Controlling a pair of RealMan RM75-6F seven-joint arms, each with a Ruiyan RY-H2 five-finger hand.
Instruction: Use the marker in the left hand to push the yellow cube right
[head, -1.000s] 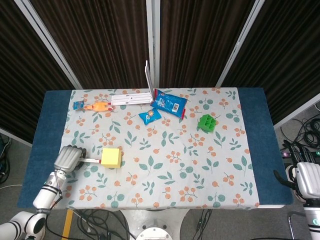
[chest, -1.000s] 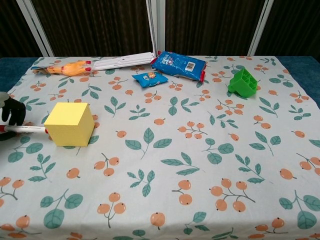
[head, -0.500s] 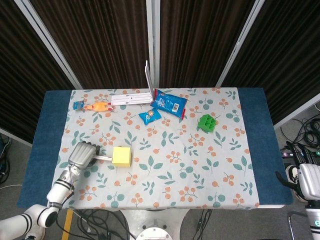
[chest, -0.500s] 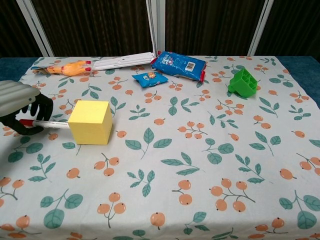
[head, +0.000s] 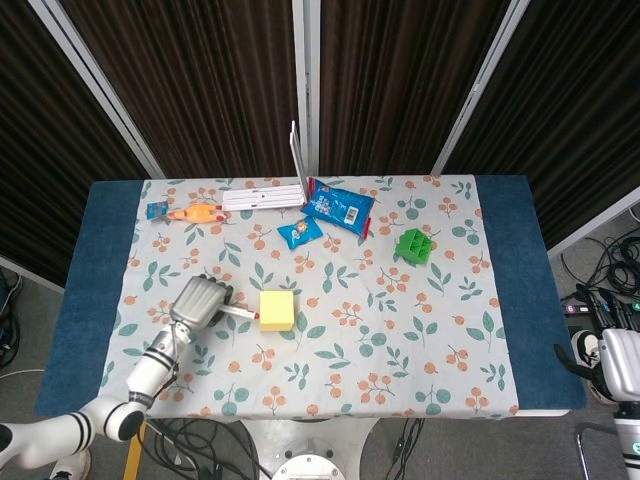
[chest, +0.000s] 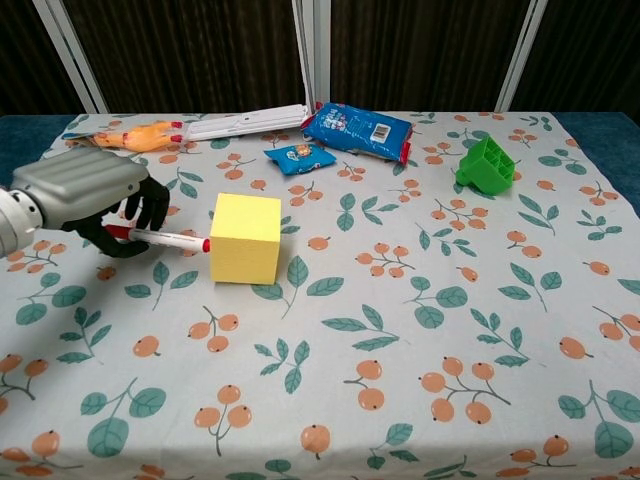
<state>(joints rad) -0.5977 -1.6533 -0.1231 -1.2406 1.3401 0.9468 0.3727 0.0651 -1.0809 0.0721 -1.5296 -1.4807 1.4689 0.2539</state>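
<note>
While the marker (chest: 160, 238) is gripped in the curled fingers of the left hand (chest: 85, 200), its red tip is pressed against the left face of the cube (chest: 245, 237), which is seen left of centre on the cloth (chest: 420, 330). The right hand (head: 622, 365), at the table's right edge, is open.

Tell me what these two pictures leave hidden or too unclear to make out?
- Right hand: cut off by the head view's edge, absent from the chest view.
- Marker: its rear is hidden inside the left hand.
- Blue snack packet: print too small to read.
</note>
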